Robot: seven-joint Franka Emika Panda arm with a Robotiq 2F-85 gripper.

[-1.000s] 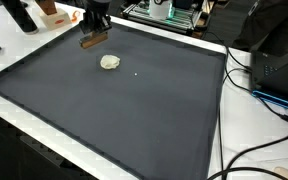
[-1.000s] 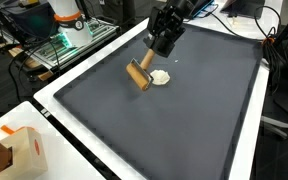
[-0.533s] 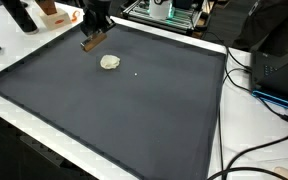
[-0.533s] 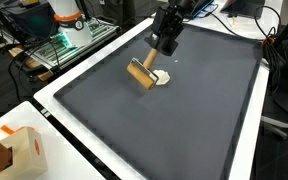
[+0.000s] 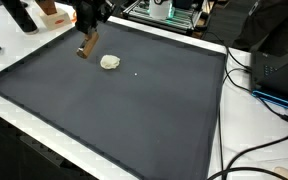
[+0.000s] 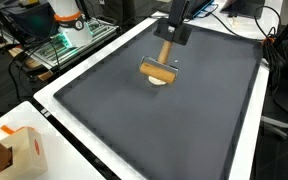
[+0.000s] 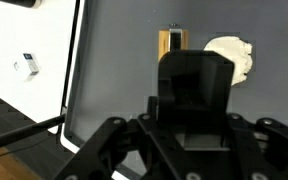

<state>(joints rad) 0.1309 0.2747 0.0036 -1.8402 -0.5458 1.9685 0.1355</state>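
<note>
A wooden tool (image 6: 159, 68), made of a straight handle and a short crosswise head, is pinched at the upper end of its handle by the hand (image 6: 171, 37). The fingers are pressed against it from both sides. The tool hangs head down over the far part of a dark mat (image 6: 134, 130). Whether the head touches the mat cannot be told.

A pale lump of dough (image 5: 110, 62) lies on the mat near the tool. It is seen just beside the head in the wrist view (image 7: 231, 58), and partly covered by the head in an exterior view (image 6: 160, 84). The mat is spread over a white worktop (image 5: 236, 125). Black cables (image 5: 274, 100) are trailed across one edge of the worktop, and a cardboard box (image 6: 24, 150) stands near a corner.
</note>
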